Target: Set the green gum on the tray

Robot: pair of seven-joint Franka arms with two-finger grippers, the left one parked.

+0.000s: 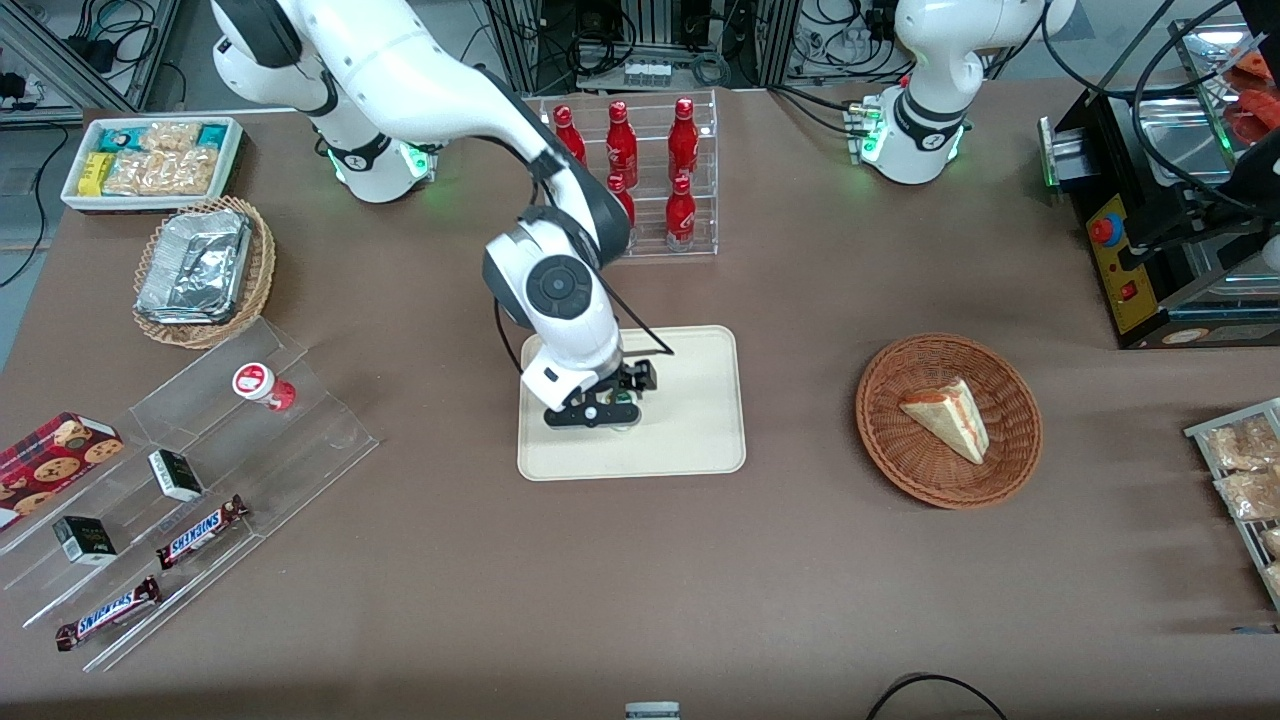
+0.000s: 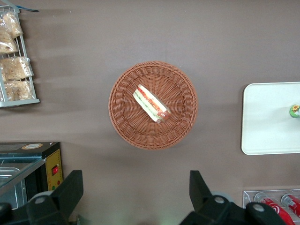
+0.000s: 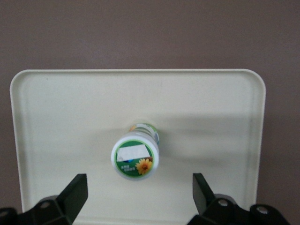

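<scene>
The green gum [image 3: 135,158], a small white bottle with a green-and-white lid, stands upright on the cream tray [image 3: 206,108]. My right gripper [image 3: 139,193] is open well above the tray, its fingers wide apart and clear of the bottle. In the front view the gripper [image 1: 598,408] hovers over the tray [image 1: 690,430] and hides most of the gum [image 1: 626,400]. The left wrist view shows the tray [image 2: 267,122] with the gum [image 2: 295,110] on it.
A red-lidded bottle [image 1: 262,385] stands on the clear acrylic stand [image 1: 190,480] with candy bars. A rack of red bottles [image 1: 650,175] lies farther from the camera than the tray. A wicker basket with a sandwich [image 1: 948,418] sits toward the parked arm's end.
</scene>
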